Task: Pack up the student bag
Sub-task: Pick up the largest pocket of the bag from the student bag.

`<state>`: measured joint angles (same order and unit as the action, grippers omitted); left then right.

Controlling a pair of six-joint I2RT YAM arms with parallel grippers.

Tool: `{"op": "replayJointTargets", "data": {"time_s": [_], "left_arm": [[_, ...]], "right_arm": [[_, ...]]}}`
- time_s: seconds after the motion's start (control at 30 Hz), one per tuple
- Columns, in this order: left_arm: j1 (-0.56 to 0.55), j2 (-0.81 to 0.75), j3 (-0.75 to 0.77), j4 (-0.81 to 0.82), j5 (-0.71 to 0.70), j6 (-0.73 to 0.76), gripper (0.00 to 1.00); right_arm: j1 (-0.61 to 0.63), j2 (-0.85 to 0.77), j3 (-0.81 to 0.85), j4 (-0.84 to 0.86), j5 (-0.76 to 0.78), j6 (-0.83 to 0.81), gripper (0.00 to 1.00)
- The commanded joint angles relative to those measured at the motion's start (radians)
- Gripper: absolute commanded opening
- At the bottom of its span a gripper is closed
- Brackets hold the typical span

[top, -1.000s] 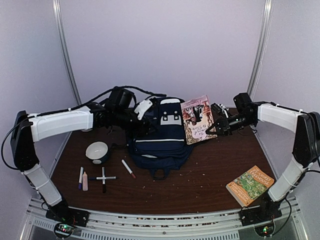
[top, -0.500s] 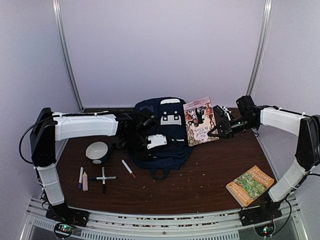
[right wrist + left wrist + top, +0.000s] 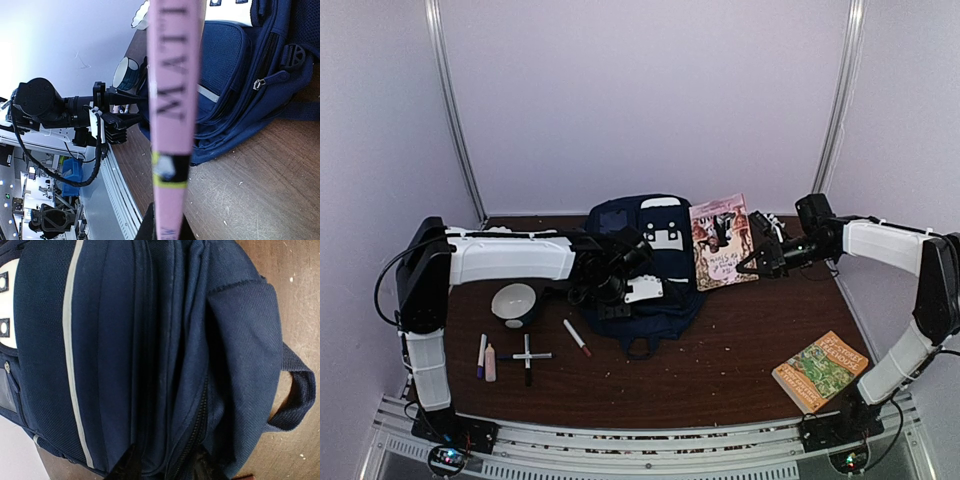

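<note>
Fingers of the left gripper [image 3: 165, 467] stand partly apart on the student bag [image 3: 670, 300], with a ridge of navy fabric and a zip line running between their dark tips. Whether they pinch that fold or only rest astride it cannot be told. The bag lies flat on the table [image 3: 720, 345], directly under these fingers, with its long axis running from near to far. Just right of it, the right gripper [image 3: 761, 262] is clamped on the right edge of a pink book [image 3: 718, 240], which it holds upright and clear of the table with the cover facing the bases. From those fingers the bag lies immediately to the left, so the book's way in is likely a short leftward carry. The right arm seems the one to deliver, provided the left can spread the mouth. Further right, near the front, an orange book [image 3: 820, 370] lies flat, well apart from both grippers.
</note>
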<state>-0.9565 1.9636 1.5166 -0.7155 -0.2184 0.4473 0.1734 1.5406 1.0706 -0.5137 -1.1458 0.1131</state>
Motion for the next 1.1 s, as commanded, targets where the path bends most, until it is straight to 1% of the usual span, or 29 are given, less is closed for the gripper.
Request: {"op": "replayJointTargets", "data": {"time_s": [0.0,0.17,0.3,0.43,0.53,0.63,0.73,0.87,0.93,1.07], "left_arm": [[-0.008,-0.031,0.003,0.118,-0.007,0.022,0.37],[-0.012,-0.067,-0.020,0.148,0.041,0.047,0.36],[-0.016,-0.089,-0.064,0.192,0.017,0.086,0.34],[-0.016,-0.054,-0.082,0.173,-0.034,0.123,0.33],[-0.016,-0.048,-0.089,0.172,-0.022,0.127,0.32],[-0.017,-0.047,-0.097,0.167,-0.004,0.131,0.32],[-0.020,-0.038,-0.114,0.181,-0.042,0.141,0.34],[-0.025,-0.008,-0.128,0.244,-0.107,0.161,0.33],[-0.025,0.010,-0.139,0.306,-0.133,0.174,0.31],[-0.027,0.022,-0.166,0.427,-0.193,0.183,0.31]], "right_arm": [[-0.012,-0.042,-0.001,0.047,-0.029,0.010,0.00],[-0.017,-0.040,-0.006,0.054,-0.032,0.017,0.00],[-0.018,-0.037,-0.005,0.059,-0.031,0.020,0.00],[-0.020,-0.034,-0.008,0.066,-0.033,0.025,0.00],[-0.023,-0.038,-0.009,0.066,-0.034,0.025,0.00],[-0.026,-0.038,-0.013,0.068,-0.036,0.025,0.00],[-0.028,-0.036,-0.016,0.076,-0.039,0.032,0.00],[-0.029,-0.036,-0.020,0.094,-0.044,0.046,0.00],[-0.029,-0.034,-0.020,0.099,-0.047,0.052,0.00],[-0.031,-0.042,-0.023,0.103,-0.046,0.056,0.00]]}}
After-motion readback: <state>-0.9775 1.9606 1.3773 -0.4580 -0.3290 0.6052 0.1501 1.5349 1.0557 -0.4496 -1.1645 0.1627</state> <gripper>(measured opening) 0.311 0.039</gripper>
